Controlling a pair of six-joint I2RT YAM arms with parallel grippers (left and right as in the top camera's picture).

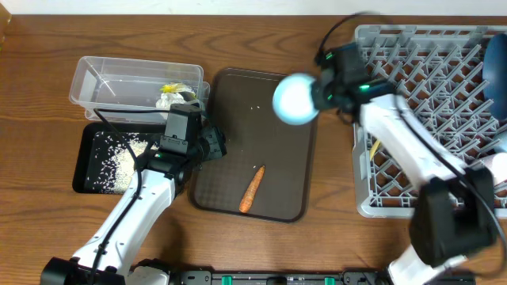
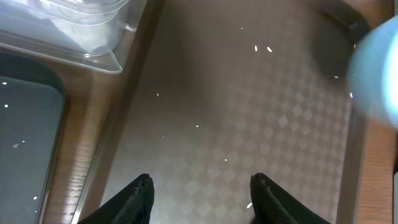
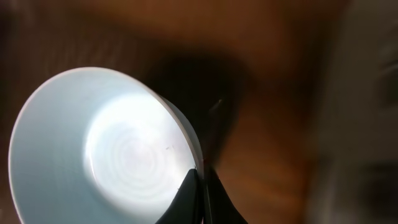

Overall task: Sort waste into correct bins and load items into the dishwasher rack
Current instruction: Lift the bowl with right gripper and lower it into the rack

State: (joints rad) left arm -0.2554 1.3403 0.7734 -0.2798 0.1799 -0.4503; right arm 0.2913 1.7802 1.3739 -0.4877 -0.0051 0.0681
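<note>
Overhead | 1 carrot piece (image 1: 252, 188) on 1 brown tray (image 1: 230, 119) | right fingers (image 3: 188, 204) clamp 1 light-blue cup (image 3: 93, 143) | left fingers (image 2: 134, 202) wide

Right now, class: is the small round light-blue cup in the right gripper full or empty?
Empty. The right wrist view looks into the small round light-blue cup and shows only its bare glossy inside.

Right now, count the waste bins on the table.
2: the clear tub at far left, holding wrappers, and the black tray beside it, holding rice. None seems hidden.
</note>
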